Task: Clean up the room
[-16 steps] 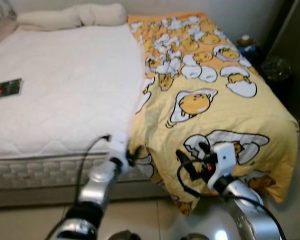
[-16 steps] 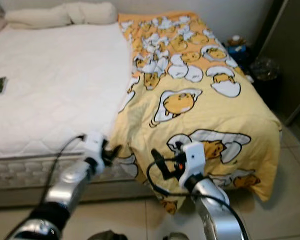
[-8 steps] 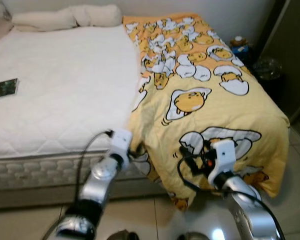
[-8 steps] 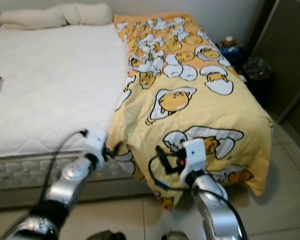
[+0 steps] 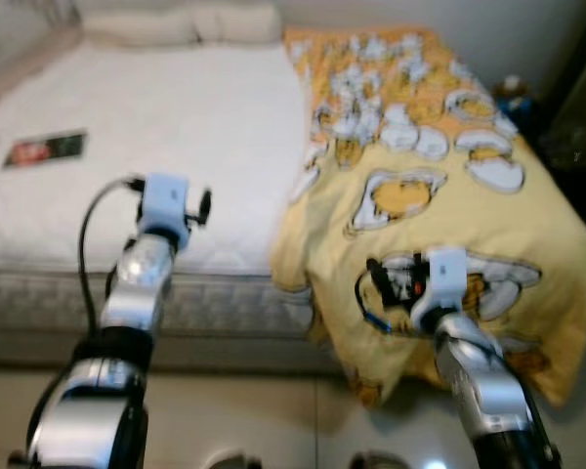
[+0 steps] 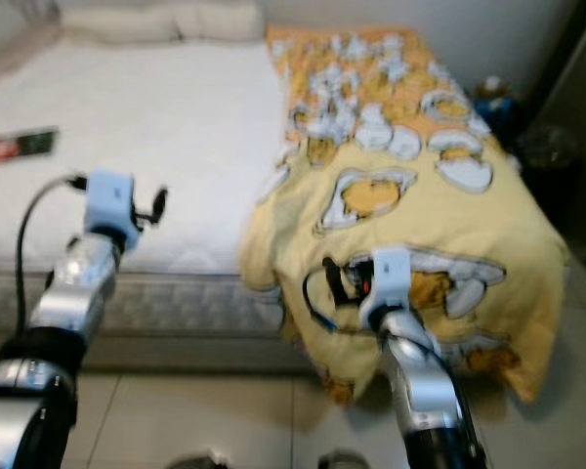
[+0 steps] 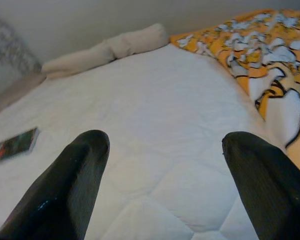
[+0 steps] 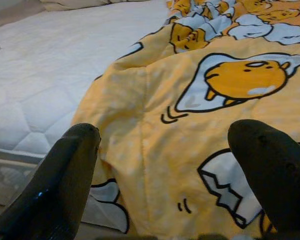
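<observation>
- Left hand (image 7: 160,185), fingers spread wide and empty, hovers over the white mattress (image 5: 176,156).
- Right hand (image 8: 165,175), also spread, faces the yellow blanket (image 5: 449,215) draped over the bed's right side.
- A booklet (image 5: 45,149) lies on the mattress; pillows (image 7: 110,47) at the head.

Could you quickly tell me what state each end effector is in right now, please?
Left end effector: open, empty, above the white mattress.
Right end effector: open, empty, in front of the yellow blanket.

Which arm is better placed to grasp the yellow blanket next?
Probably the right: the right gripper is open facing the yellow blanket, while the left gripper points at bare white mattress.
</observation>
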Available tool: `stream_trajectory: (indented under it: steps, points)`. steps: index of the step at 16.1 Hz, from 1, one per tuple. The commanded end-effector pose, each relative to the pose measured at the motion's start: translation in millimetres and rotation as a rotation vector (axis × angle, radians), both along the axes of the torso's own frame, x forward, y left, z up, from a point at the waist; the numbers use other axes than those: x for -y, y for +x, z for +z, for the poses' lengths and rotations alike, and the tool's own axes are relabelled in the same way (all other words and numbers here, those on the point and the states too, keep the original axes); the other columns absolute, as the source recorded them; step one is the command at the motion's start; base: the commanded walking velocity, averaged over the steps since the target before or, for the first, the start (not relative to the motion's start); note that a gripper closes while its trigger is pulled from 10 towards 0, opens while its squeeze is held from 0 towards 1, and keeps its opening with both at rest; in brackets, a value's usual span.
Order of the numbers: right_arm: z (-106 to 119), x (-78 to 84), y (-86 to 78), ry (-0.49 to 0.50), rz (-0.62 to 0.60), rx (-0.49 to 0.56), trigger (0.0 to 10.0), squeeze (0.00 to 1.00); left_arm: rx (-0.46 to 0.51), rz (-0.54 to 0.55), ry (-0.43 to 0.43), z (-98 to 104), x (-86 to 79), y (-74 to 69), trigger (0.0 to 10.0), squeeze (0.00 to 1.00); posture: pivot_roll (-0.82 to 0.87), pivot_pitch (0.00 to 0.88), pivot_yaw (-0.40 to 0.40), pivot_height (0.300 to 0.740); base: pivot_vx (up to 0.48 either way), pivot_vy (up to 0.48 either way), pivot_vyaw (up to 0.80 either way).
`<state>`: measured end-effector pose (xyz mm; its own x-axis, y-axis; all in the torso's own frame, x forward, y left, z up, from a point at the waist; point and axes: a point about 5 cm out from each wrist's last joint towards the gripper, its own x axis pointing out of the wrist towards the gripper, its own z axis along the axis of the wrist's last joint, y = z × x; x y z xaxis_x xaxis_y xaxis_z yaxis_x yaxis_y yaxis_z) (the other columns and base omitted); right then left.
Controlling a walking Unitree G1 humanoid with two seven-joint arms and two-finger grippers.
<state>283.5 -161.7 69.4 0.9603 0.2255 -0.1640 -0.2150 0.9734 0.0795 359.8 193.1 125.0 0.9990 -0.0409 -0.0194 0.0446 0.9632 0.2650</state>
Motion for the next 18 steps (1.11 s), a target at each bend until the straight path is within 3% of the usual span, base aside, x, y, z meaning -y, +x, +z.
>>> stream_trajectory:
  steps: [1,3,6,10,12,15,18]
  points:
    - [-3.7,-9.1,-1.0,0.015,0.021,-0.001,10.0,0.00,0.019,-0.054,0.065,4.0,10.1,1.7,10.0,0.00,-0.09,0.048,0.050,0.740,0.480,0.000,0.00]
    - [-6.6,-15.7,-3.8,0.031,0.034,-0.001,10.0,0.00,0.004,-0.100,0.082,2.8,20.2,2.1,10.0,0.00,-0.10,0.048,0.055,0.740,0.480,0.000,0.00]
    - [-10.6,-15.6,-3.8,0.055,-0.003,-0.019,10.0,0.00,-0.029,-0.114,0.083,-1.5,21.5,2.6,10.0,0.00,-0.11,0.054,0.066,0.740,0.480,0.000,0.00]
    - [-19.2,13.6,3.1,-0.007,-0.185,-0.072,10.0,0.00,-0.041,-0.163,0.179,-7.4,31.1,-0.9,10.0,0.00,-0.10,0.063,0.074,0.740,0.386,-0.172,0.00]
    - [-20.5,15.4,5.3,-0.023,-0.191,-0.080,10.0,0.00,-0.059,-0.152,0.165,-10.4,29.8,-1.8,10.0,0.00,-0.10,0.063,0.074,0.740,0.244,-0.409,0.00]
    - [-20.1,4.7,18.3,-0.030,-0.137,-0.098,10.0,0.00,-0.048,-0.080,0.117,-7.3,20.6,-1.1,10.0,0.00,-0.09,0.080,0.076,0.740,0.451,-0.090,0.00]
    - [-13.2,-5.3,36.0,-0.041,-0.074,-0.095,10.0,0.00,-0.041,-0.057,0.120,-6.6,16.0,-4.2,10.0,0.00,-0.05,0.096,0.075,0.740,0.000,0.000,0.00]
